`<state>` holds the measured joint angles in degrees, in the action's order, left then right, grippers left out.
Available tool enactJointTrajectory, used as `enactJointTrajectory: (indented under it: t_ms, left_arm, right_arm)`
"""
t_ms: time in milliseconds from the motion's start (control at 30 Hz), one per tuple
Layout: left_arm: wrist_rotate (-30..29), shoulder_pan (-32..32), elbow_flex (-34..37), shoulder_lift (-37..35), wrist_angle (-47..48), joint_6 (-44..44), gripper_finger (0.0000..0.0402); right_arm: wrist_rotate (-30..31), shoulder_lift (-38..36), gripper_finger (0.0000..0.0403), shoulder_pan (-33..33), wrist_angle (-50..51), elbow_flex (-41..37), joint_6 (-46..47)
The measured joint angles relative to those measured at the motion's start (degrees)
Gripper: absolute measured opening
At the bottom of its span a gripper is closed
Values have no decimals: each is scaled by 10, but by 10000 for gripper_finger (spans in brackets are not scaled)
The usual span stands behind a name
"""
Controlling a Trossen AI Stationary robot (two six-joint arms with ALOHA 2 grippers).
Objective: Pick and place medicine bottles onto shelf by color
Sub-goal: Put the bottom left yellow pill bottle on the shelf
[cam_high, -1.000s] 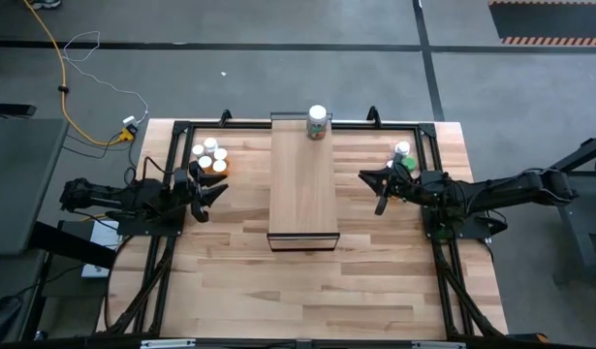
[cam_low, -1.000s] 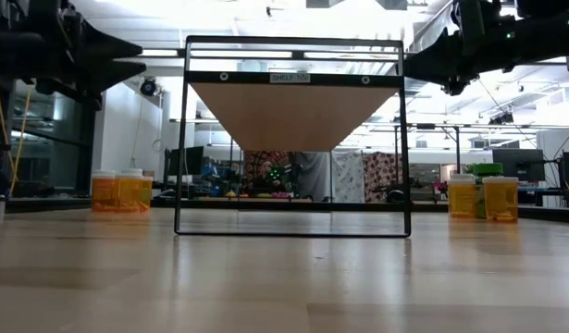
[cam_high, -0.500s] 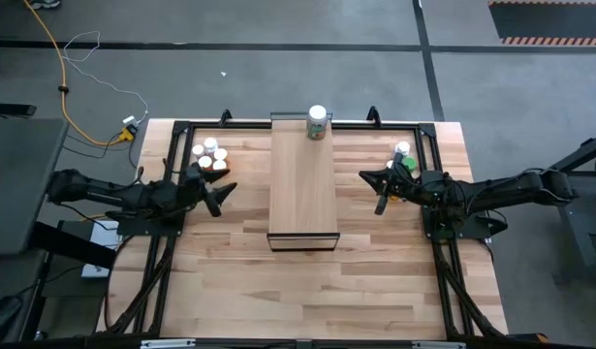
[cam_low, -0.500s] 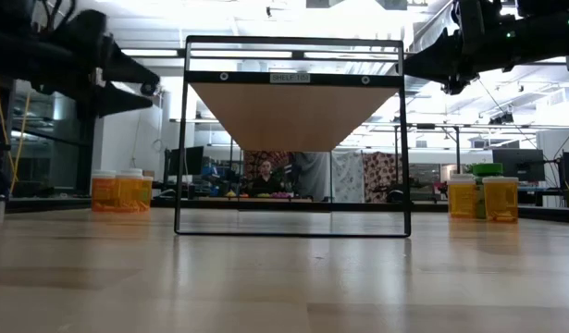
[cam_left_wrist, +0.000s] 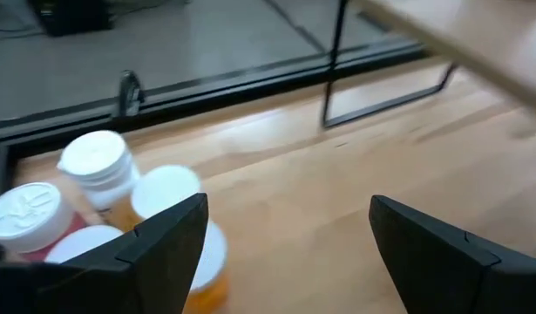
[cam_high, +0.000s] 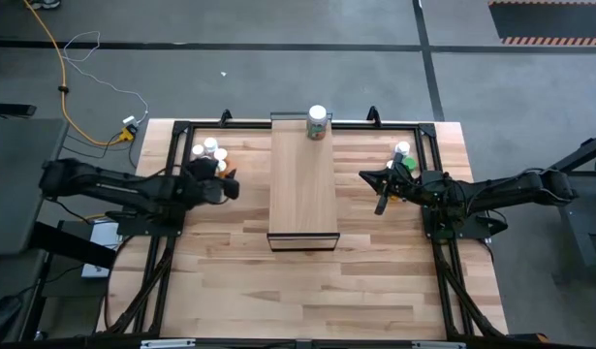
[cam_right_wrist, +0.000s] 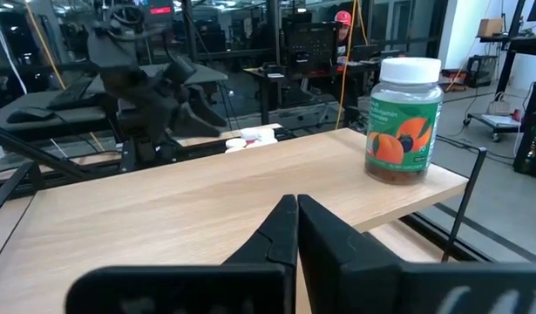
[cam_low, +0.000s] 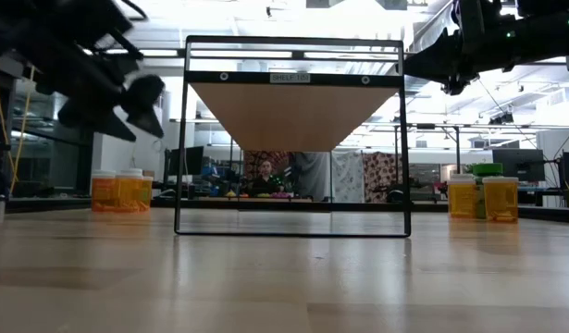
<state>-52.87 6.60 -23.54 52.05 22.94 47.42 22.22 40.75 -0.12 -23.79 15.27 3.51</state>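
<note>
To the left of the shelf (cam_high: 302, 179), a cluster of orange medicine bottles (cam_high: 209, 154) with white caps is kept at the table's far edge, upright and touching one another, presumably as the stock to be sorted. The left gripper (cam_high: 223, 188) is held just beside that cluster, on the side nearer the shelf, with its fingers (cam_left_wrist: 167, 235) spread wide and nothing between them; that spread is judged to be readiness to close around one cap. On the shelf itself, at its far end, one jar with a white cap and a green label (cam_right_wrist: 404, 119) is stood upright, apparently as an item already placed. To the right of the shelf, the right gripper (cam_high: 382, 197) is held above the table with its fingers pressed together and empty, seemingly waiting. Just beyond it, a second group of bottles (cam_high: 403, 155), orange and green, is left at the table's far right edge.
</note>
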Motion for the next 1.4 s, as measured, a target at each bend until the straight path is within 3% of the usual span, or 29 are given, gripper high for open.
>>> enactJointTrajectory:
  t_ms: [333, 733, 967, 1400]
  left_arm:
    - [35, 89, -11, 105, 24, 0, 310]
    - [63, 131, -11, 119, 19, 5, 310]
    - [90, 156, 4, 119, -51, -45, 310]
    - [108, 179, 11, 118, -39, -46, 310]
  right_arm:
    - [0, 0, 0, 0, 9, 0, 8]
    - [0, 1, 0, 0, 9, 0, 16]
    - [0, 1, 0, 0, 9, 0, 16]
    - [0, 1, 0, 0, 9, 0, 16]
